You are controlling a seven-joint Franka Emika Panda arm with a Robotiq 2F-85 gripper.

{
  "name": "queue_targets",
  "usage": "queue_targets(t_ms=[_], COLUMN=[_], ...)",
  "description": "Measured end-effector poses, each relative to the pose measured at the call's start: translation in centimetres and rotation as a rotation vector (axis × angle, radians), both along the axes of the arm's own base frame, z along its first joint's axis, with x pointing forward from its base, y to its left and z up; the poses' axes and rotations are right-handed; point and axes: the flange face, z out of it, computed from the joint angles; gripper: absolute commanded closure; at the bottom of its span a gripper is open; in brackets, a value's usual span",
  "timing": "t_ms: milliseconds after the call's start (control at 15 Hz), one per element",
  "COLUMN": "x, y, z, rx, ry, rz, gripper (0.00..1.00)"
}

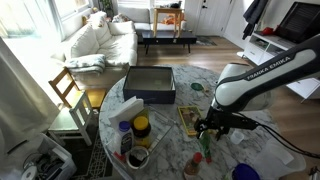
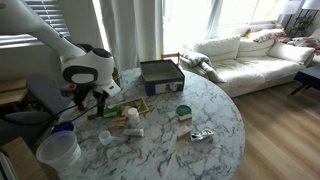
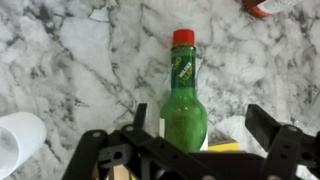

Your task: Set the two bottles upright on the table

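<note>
We saw the slim green bottle, red-capped, against the marble table, the gripper spread wide around it.

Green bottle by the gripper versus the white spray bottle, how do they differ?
Colour: the green bottle has a red cap, while the white spray bottle has a blue top.
Size: the green bottle is much shorter and slimmer than the white spray bottle.
Place: the green bottle lies between the open gripper's fingers; the white spray bottle stands upright, well away, beside the yellow-lidded jar.
Both have their tops on.
</note>
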Motion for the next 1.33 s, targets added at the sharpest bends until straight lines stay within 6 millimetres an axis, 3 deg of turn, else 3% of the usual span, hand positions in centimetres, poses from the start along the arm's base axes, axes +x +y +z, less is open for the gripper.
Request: queue_targets(t_ms=[133, 267, 533, 600, 733, 933, 1000, 1067, 1133, 1333], x=[-0.1, -0.3, -0.7, -0.7, -0.9, -1.2, -1.3, -1.4, -1.5, -1.7], y=[0.4, 0.7, 1.2, 1.2, 1.3, 1.4, 1.5, 1.5, 1.7, 2.1], z=[-0.6, -1.2, -1.9, -2.0, -2.4, -3.2, -3.5, -3.7, -3.9, -4.3], rx=[0.020, 0.040, 0.066, 0.067, 0.068, 0.067, 0.067, 0.068, 0.069, 0.073], ry=[-0.006, -0.007, -0.009, -0.008, -0.003, 0.017, 0.023, 0.029, 0.033, 0.042], rz=[0.026, 0.049, 0.083, 0.091, 0.098, 0.107, 0.109, 0.111, 0.114, 0.123], gripper=[0.00, 0.26, 0.58, 0.17, 0.19, 0.03, 0.14, 0.36, 0.37, 0.62])
